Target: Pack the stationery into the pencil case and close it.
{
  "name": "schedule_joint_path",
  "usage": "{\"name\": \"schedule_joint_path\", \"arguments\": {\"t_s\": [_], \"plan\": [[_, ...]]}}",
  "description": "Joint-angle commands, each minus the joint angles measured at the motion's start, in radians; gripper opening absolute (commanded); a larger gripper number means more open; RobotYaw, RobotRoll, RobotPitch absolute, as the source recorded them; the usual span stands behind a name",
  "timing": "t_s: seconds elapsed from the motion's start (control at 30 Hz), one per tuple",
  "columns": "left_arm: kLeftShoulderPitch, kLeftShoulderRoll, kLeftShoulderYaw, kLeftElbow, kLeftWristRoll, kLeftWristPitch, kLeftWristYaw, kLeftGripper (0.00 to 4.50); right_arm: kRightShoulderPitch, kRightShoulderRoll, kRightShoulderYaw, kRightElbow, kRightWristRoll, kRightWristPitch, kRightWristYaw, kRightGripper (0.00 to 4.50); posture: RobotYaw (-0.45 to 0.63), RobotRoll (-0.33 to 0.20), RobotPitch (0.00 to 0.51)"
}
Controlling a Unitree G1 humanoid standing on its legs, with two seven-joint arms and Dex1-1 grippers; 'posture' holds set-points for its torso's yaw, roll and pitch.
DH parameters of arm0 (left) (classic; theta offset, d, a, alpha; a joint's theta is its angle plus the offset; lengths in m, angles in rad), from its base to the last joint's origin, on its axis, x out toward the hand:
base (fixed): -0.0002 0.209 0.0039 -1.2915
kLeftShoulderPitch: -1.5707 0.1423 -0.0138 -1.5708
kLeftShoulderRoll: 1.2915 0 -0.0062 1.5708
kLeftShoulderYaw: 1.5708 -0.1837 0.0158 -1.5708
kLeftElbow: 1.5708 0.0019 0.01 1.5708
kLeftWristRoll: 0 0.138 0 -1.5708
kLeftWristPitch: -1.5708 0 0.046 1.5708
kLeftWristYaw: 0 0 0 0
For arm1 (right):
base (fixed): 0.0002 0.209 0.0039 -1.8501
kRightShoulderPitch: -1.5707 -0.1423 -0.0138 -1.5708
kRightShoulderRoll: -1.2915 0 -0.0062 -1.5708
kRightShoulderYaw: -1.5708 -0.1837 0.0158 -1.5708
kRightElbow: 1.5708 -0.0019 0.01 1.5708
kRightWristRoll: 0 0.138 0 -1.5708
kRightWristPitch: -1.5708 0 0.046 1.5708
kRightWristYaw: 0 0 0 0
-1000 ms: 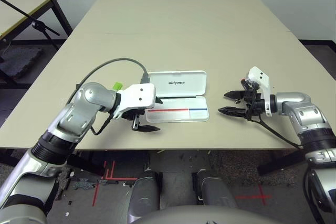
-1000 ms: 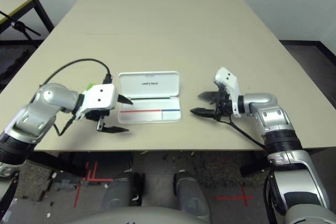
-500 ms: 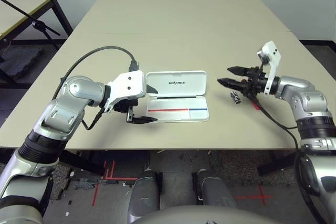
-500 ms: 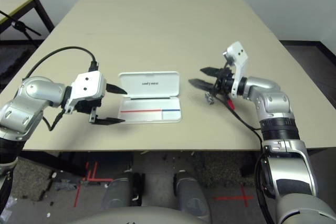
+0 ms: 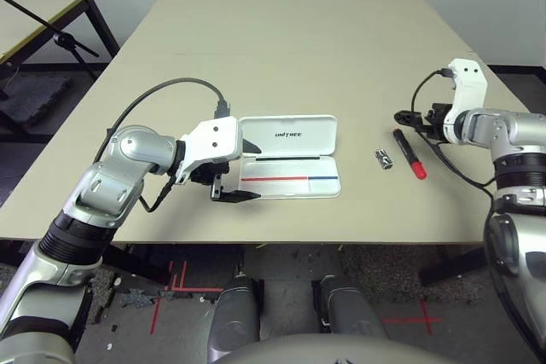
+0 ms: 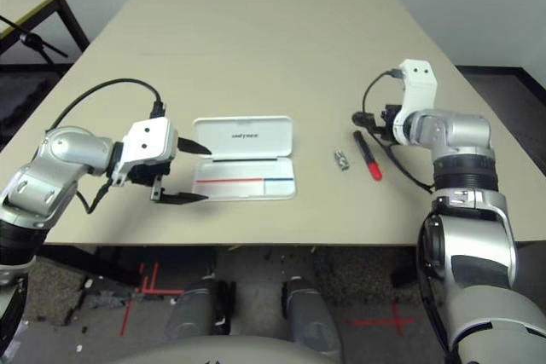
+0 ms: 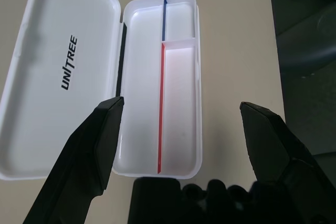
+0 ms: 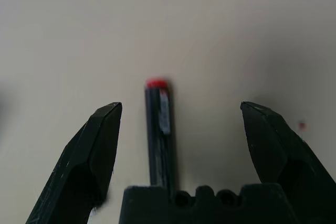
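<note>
Our pencil case [image 5: 288, 158] lies open in the middle of the head view, lid flat toward the back, tray toward us with its red and blue line. The tray looks empty.

Our left gripper [image 7: 186, 145] is spread wide and holds nothing. It hangs at the left end of the case, one finger over the lid and one past the tray's front edge.

Our right gripper [image 8: 181, 140] is far over on the right of the head view. It is spread wide too, with nothing in it. The red marker [image 5: 409, 153] lies on the table [image 5: 290, 49] right between its fingers, pointing along them.

The little silver piece [image 5: 384, 158] sits just left of the marker, between it and the case.

What could go wrong? We think the marker could roll away if one finger bumps it before the other one touches. It is thin and round. If we close too high, we could miss it. The tiny silver piece is close by, so a low finger might knock it off somewhere. And our left finger could push the lid and slide the whole case.
</note>
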Motion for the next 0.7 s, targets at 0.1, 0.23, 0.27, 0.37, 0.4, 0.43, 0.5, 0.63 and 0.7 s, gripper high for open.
{"name": "schedule_joint_path", "arguments": {"t_s": [0.1,0.23,0.27,0.37,0.4,0.43,0.5,0.63,0.7], "plan": [[-0.008,-0.010,-0.024,0.012,0.013,-0.005,0.009,4.47,-0.020,-0.040,0.084,0.008,-0.017,0.085,0.058,4.50,-0.04,0.000,0.035],[-0.010,-0.014,-0.027,0.006,0.014,0.001,0.012,4.47,-0.020,-0.037,0.121,0.027,-0.031,0.080,0.077,4.50,-0.04,0.000,0.035],[-0.010,-0.015,-0.027,0.004,0.014,0.002,0.013,4.47,-0.020,-0.035,0.128,0.032,-0.035,0.076,0.079,4.50,-0.04,0.000,0.035],[-0.011,-0.014,-0.028,0.000,0.016,0.006,0.016,4.47,-0.028,-0.018,0.140,0.058,-0.043,0.059,0.081,4.50,-0.03,0.000,0.035],[-0.010,-0.015,-0.028,-0.002,0.017,0.007,0.017,4.47,-0.030,-0.015,0.143,0.065,-0.046,0.054,0.083,4.50,-0.03,0.000,0.035],[-0.011,-0.015,-0.029,-0.003,0.017,0.009,0.017,4.47,-0.033,-0.010,0.146,0.079,-0.050,0.045,0.084,4.50,-0.03,0.000,0.036],[-0.011,-0.015,-0.030,-0.006,0.018,0.012,0.018,4.47,-0.040,-0.004,0.150,0.104,-0.056,0.030,0.087,4.50,-0.03,0.000,0.038],[-0.017,-0.017,-0.035,-0.012,0.016,0.020,0.017,4.47,-0.056,0.011,0.161,0.170,-0.074,-0.017,0.096,4.50,-0.02,0.000,0.038],[-0.023,-0.020,-0.030,-0.004,0.012,0.020,0.020,4.47,-0.063,0.015,0.168,0.194,-0.081,-0.031,0.109,4.50,-0.02,0.000,0.038]]}}
